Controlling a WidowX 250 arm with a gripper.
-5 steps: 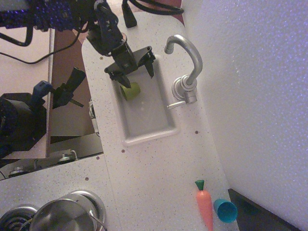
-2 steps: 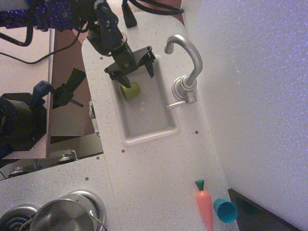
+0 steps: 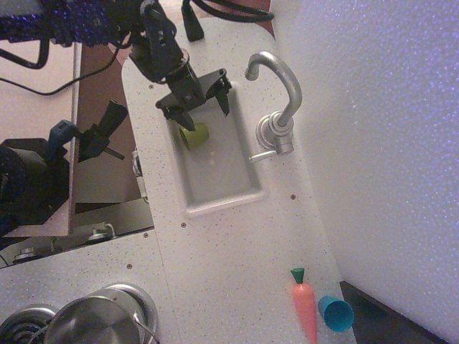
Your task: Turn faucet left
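A sink (image 3: 215, 197) is set into the countertop (image 3: 237, 251) near its far edge, with an olive-green cup (image 3: 193, 135) lying in the far end of the basin. Near the right edge lie a carrot (image 3: 304, 304) and, just beside it, a blue cup (image 3: 336, 313). A steel pot (image 3: 97, 322) sits at the near left corner.
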